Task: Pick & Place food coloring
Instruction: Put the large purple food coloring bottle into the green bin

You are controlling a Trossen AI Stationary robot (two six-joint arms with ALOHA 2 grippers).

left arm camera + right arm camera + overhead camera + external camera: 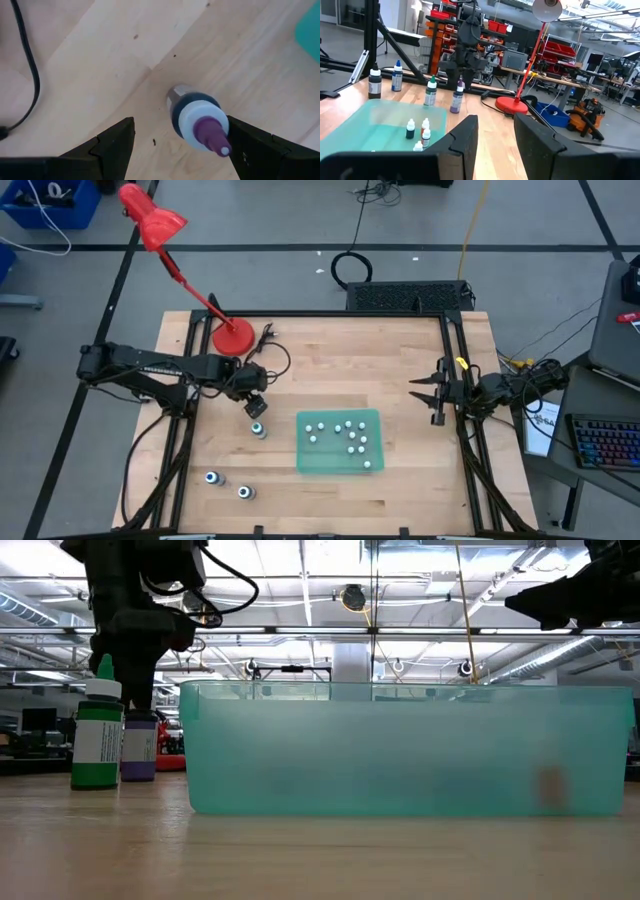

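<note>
Overhead, the left gripper (256, 406) hangs above the left part of the wooden counter (330, 360), directly over a purple-topped food coloring bottle (200, 120); its jaws stand apart on either side of that bottle's cap without touching it, and the bottle stands upright on the wood between them; just beside it stands a green-topped bottle (97, 735), the pair close to the left edge of the teal bin (303, 460); a blue-topped and a black-topped bottle stand nearer the front left corner of the counter, apart from the bin; inside the teal bin, which sits at the middle of the counter, lie about ten small whitish bottles (350, 438), scattered mostly toward its right half; the right gripper (424, 392) waits at the right edge of the counter, well apart from the bin, its jaws part-way apart and holding nothing; a red desk lamp (232, 336) stands with its round base on the back left of the counter, its arm leaning out past the counter's edge; a black cable (27, 65) lies on the wood near the left gripper
</note>
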